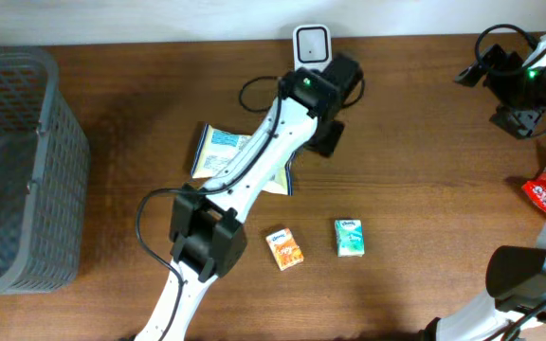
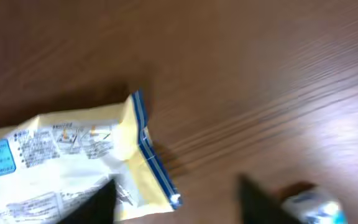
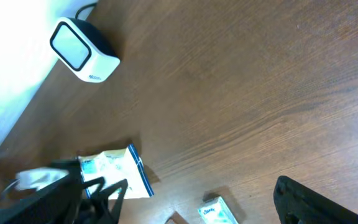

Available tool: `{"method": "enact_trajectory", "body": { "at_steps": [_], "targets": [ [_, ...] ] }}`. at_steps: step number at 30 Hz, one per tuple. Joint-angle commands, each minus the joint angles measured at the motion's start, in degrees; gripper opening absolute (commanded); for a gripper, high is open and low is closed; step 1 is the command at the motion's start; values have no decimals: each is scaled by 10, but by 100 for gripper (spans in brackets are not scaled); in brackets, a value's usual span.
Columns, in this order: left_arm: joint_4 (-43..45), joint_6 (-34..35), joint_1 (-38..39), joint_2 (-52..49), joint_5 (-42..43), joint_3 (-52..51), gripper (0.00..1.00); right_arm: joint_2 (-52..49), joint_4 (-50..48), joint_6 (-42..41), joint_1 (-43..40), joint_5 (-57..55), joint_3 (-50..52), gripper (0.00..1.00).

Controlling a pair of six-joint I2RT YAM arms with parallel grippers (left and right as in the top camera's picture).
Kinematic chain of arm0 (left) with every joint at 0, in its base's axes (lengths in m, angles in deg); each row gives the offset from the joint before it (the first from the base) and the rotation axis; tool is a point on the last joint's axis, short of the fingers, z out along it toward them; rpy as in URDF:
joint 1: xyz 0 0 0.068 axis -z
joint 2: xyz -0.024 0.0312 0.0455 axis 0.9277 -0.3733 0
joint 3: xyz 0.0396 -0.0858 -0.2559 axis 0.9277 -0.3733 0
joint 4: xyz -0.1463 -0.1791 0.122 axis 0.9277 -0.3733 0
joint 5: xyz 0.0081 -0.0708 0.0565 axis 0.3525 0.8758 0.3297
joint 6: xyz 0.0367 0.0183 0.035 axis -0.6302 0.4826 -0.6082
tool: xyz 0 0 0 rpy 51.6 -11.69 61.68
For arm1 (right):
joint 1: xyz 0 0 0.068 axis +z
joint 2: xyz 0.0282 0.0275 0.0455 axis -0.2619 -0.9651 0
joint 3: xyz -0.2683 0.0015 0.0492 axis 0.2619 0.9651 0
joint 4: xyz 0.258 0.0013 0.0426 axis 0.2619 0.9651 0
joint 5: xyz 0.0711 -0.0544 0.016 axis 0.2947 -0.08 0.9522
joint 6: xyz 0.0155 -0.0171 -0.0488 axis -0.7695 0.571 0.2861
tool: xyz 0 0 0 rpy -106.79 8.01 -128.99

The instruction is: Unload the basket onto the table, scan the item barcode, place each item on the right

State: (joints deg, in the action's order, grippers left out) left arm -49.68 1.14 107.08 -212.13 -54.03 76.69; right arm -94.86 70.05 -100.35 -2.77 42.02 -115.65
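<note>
The brown wooden bench [image 1: 425,142] is carrying everything here, and the white scanner [image 1: 311,44] is standing at its far edge, its window facing up in the overhead view. A grey mesh basket [image 1: 17,170] is sitting well to the left of the scanner, at the bench's left end. I am reaching my left arm towards the snack packet, and my left tool [image 2: 178,205] is hovering just on the near side of the scanner with its fingers [image 2: 98,202] spread apart and gripping nothing. I am keeping my right tool [image 3: 173,186] far to the right of the scanner, wide open and empty. The yellow and blue snack packet [image 1: 226,152] is lying flat on the bench near the scanner, nearer me and a little left, partly under my left arm. A red packet [image 1: 543,185] is showing far right of the scanner at the bench edge. A green tissue pack [image 1: 349,237] and an orange box [image 1: 284,248] are lying side by side, well apart from the scanner on my side.
</note>
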Motion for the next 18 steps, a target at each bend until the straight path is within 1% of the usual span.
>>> {"method": "enact_trajectory", "body": {
  "at_steps": [1, 2, 3, 4, 5, 6, 8, 9, 12, 14, 16, 17, 18],
  "targets": [
    [-22, -7, -15, 6, -29, 94, 61, 0, 0, 2, 3, 3, 2, 99],
    [-42, -6, -31, 6, -72, 110, 47, 0, 0, 2, 3, 3, 2, 99],
    [-60, -6, -47, 6, -95, 112, 37, 0, 0, 2, 3, 3, 2, 99],
    [-108, 5, -97, 4, -118, 106, 14, 0, 0, 2, 3, 3, 2, 99],
    [-135, 36, -134, 1, -117, 97, 2, 0, 0, 2, 3, 3, 2, 99],
    [-155, 52, -160, -4, -117, 85, 0, 0, 0, 2, 3, 3, 2, 98],
    [-186, 76, -193, -27, -104, 53, 0, 0, 0, 2, 3, 3, 2, 99],
    [-177, 75, -196, -43, -63, 29, 0, 0, 0, 2, 3, 3, 2, 99],
    [-98, 75, -177, -71, 47, -47, 0, 0, 0, 2, 3, 3, 2, 98],
    [-51, 75, -157, -71, 73, -100, 0, 0, 0, 2, 3, 3, 2, 99],
    [22, 75, -133, -71, 150, -146, 0, 0, 0, 2, 3, 3, 2, 99],
    [56, 87, -122, -71, 174, -157, 0, 0, 0, 2, 3, 3, 2, 99],
    [71, 106, -116, -71, 177, -161, 0, 0, 0, 2, 3, 3, 2, 99]
  ]
}}
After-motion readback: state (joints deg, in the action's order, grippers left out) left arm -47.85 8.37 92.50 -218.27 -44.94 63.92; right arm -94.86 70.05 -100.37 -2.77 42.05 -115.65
